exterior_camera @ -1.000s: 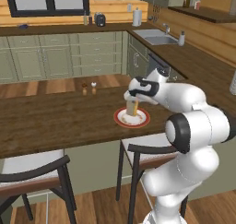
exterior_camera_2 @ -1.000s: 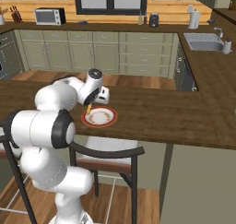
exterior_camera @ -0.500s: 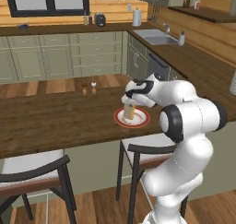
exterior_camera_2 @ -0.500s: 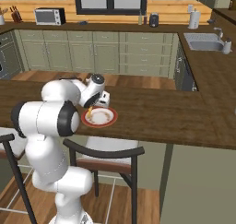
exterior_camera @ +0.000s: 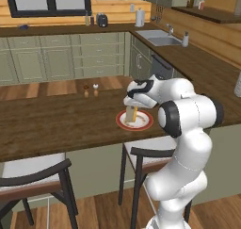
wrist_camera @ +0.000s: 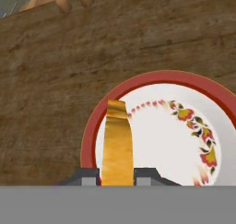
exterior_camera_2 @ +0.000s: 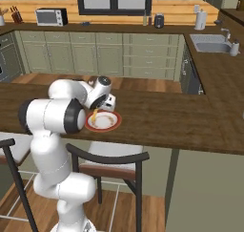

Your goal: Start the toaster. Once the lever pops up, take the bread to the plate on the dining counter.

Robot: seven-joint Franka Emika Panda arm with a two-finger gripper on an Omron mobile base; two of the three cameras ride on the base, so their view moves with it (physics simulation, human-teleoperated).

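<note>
Bread: the bread (wrist_camera: 116,144) stands on edge, pinched between the fingers, over the near-left part of the plate (wrist_camera: 203,98).
Plate: on the dining counter (exterior_camera: 56,124), near its front edge.
Gripper: the gripper (exterior_camera: 132,111) is clamped on the slice; whether the lower edge touches the plate is hard to tell.
Doing it well: lower, tip it flat toward the centre, then let go.
Writing: none readable; a floral pattern runs round the plate.
Beyond: two small shakers (exterior_camera: 90,90).

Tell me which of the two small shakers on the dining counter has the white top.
The right-hand shaker of the pair in the left base view, on the side toward the plate. Its top is white, while its neighbour is brown all over.
</note>
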